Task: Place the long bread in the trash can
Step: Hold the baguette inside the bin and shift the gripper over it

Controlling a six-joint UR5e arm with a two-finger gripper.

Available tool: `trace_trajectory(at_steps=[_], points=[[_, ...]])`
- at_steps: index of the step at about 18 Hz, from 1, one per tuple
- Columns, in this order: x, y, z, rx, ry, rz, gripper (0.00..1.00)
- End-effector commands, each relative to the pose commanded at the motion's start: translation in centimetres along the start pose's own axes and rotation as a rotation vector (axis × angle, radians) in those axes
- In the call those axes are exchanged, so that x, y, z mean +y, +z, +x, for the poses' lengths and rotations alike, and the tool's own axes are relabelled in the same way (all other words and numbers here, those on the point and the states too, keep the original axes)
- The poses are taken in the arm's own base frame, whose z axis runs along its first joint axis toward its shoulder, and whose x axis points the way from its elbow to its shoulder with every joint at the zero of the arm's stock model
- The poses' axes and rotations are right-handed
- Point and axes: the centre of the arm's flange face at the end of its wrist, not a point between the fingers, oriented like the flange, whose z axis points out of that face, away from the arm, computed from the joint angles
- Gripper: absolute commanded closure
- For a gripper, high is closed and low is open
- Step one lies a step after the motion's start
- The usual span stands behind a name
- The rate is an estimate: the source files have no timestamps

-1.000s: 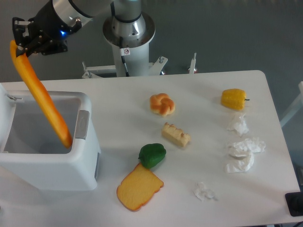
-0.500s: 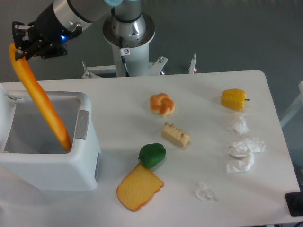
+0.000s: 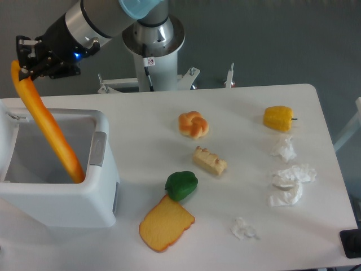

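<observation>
A single fixed camera looks down from high up at the front of the counter (image 3: 237, 113), facing the robot's base column (image 3: 152, 51), which stands beyond the far edge at top centre. The view is steeply angled and takes in nearly the whole white surface: its right edge runs diagonally down the frame, while the left and near edges are cut off. The trash can (image 3: 62, 197) fills the lower left, nearest the lens, partly cropped. The arm enters at top left; how high it stands is hard to judge from this angle.
</observation>
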Motion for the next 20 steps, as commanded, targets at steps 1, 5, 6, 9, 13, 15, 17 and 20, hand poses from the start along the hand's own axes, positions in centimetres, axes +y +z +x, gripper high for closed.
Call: trace_trajectory(at_steps=[1, 5, 6, 9, 13, 15, 17, 20], points=[[0.0, 0.0, 0.0, 0.000, 0.000, 0.000, 1.00], [-0.1, 0.1, -0.2, 0.000, -0.004, -0.003, 1.00], [-0.2, 0.2, -0.2, 0.000, -0.005, -0.004, 1.00], [-0.3, 0.2, -0.3, 0.001, -0.022, -0.006, 1.00], [-0.4, 0.4, -0.7, 0.000, -0.055, -0.010, 0.99], [-0.5, 0.5, -0.9, 0.000, -0.065, -0.012, 0.99], [-0.6, 0.6, -0.9, 0.000, -0.064, -0.012, 0.98], [-1.1, 0.9, -1.3, 0.000, -0.070, -0.017, 0.98]])
